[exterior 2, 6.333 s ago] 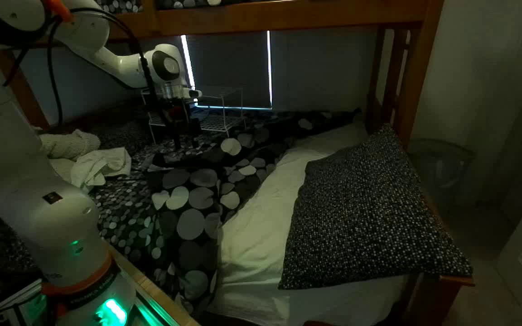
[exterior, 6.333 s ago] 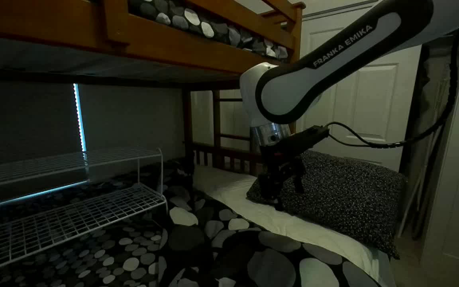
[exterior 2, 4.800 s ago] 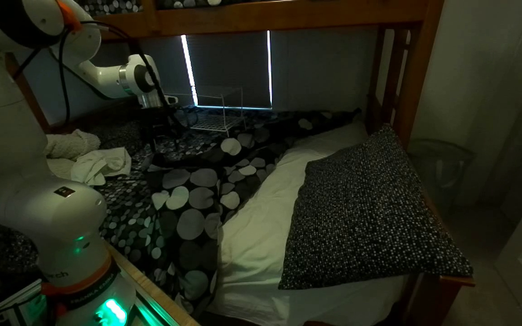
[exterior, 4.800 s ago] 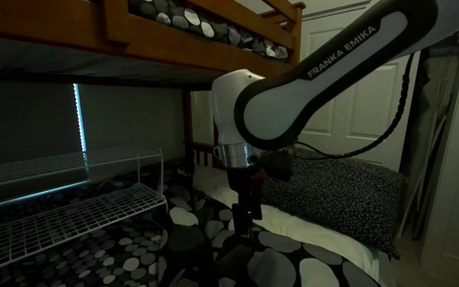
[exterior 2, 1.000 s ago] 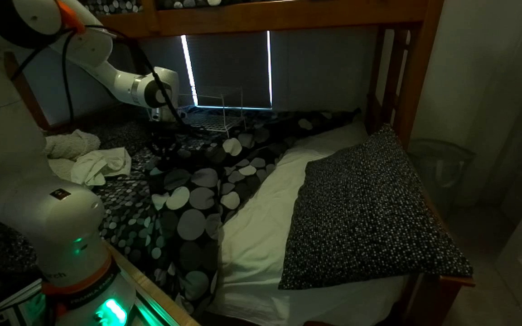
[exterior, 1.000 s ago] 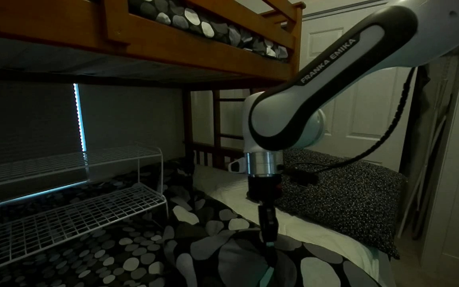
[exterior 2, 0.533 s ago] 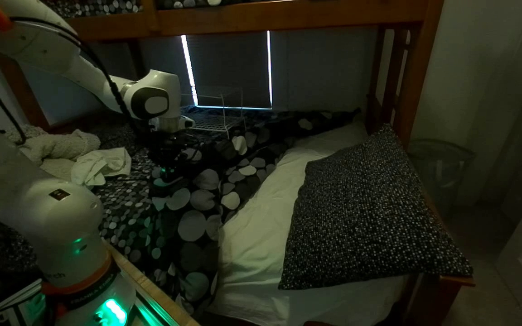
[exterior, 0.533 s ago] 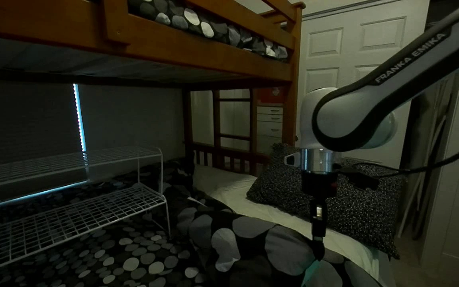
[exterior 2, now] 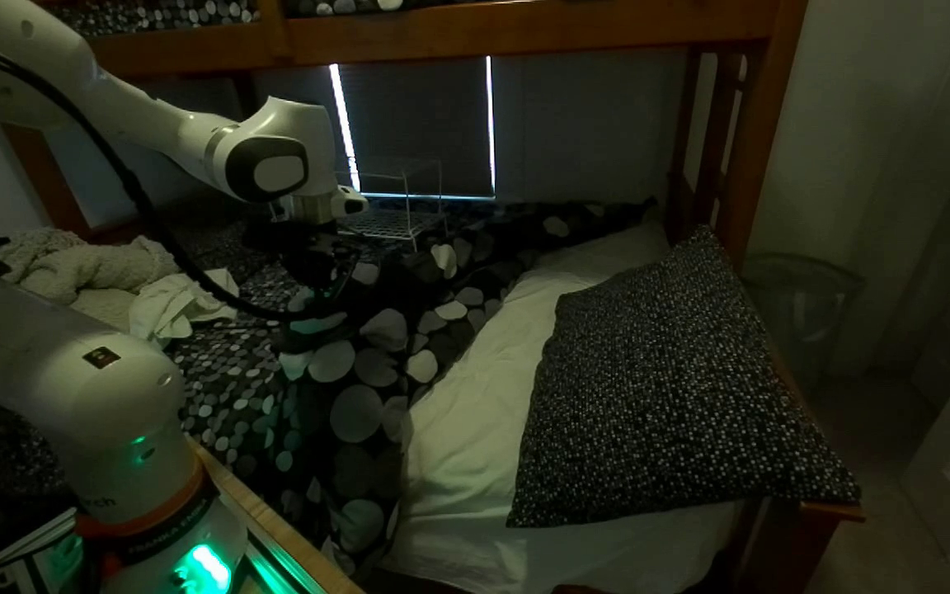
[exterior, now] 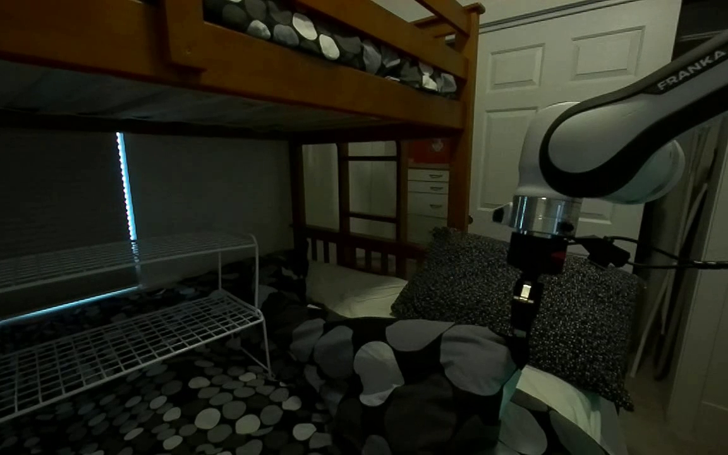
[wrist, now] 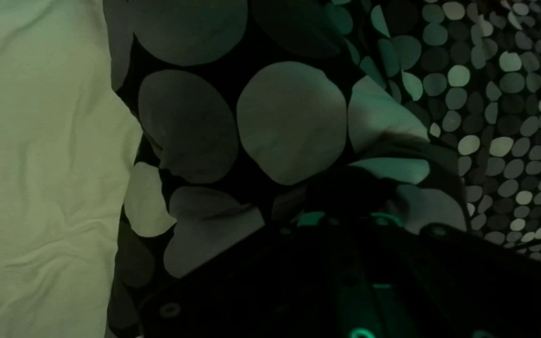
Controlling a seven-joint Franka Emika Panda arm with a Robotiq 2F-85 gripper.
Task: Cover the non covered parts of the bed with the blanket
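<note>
In an exterior view the gripper (exterior: 519,357) is clenched on a raised fold of the blanket (exterior: 408,373). The bed (exterior: 352,292) lies bare in a strip from its far corner, by the slatted end rail (exterior: 364,241), towards its front edge. A wire rack (exterior: 149,340) stands close beside the blanket, so I would pull away from it.

In an exterior view the blanket (exterior 2: 355,412) stops short of the bed's end edge; the sheet (exterior 2: 467,412) shows between it and a speckled pillow (exterior 2: 673,396), which reaches that edge's near corner. The step in hand seems to be drawing the blanket over the sheet. To do it well, carry the fold low and slowly towards the end edge, and let it settle flat before letting go.

In the wrist view the fingertips (wrist: 310,218) stand close together with the blanket bunched between them. The blanket's border on the sheet lies apart from the grip, so the cloth could pile up rather than spread.

Counted: one gripper, one bed with two bunks, one blanket below, one like-printed cover (exterior: 326,39) above, one pillow, one rack with two shelves. Pale cloths (exterior 2: 166,309) towards the bed's opposite end are too heaped to count.
</note>
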